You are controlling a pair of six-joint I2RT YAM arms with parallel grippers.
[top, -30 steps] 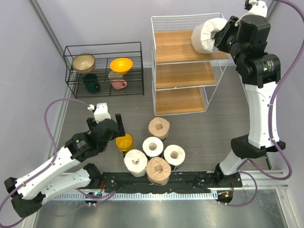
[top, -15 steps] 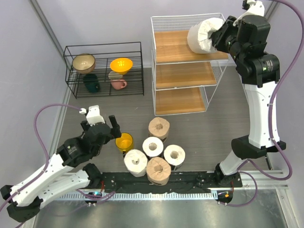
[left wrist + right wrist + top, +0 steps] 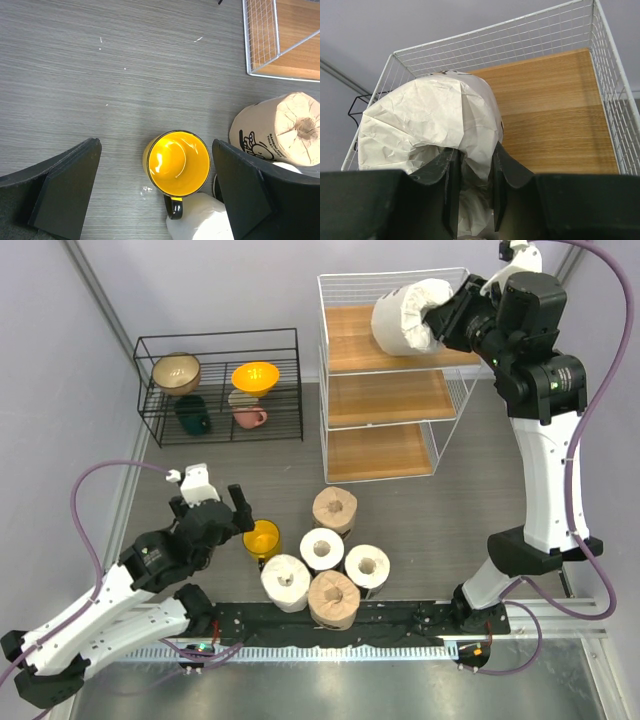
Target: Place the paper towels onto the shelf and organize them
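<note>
My right gripper (image 3: 440, 320) is shut on a white paper towel roll (image 3: 405, 318), held tilted over the top board (image 3: 355, 345) of the white wire shelf (image 3: 452, 405). In the right wrist view the fingers (image 3: 451, 170) pinch the roll's crumpled wrapper (image 3: 420, 125) above the wooden board (image 3: 555, 115). Several more paper towels stand grouped on the table: a beige one (image 3: 334, 508), white ones (image 3: 322, 548) (image 3: 367, 565), and others nearer the arms. My left gripper (image 3: 208, 502) hangs open above the table left of them, holding nothing.
A yellow cup (image 3: 177, 162) stands below the open left gripper (image 3: 156, 147), touching a white roll (image 3: 200, 220) and next to a printed beige roll (image 3: 280, 132). A low black wire rack (image 3: 220, 340) with bowls stands at the back left. The shelf's corner (image 3: 250, 70) is close.
The right gripper has carried the white roll leftward across the top shelf board. The left arm drew back to the left a second ago and has since held still.
</note>
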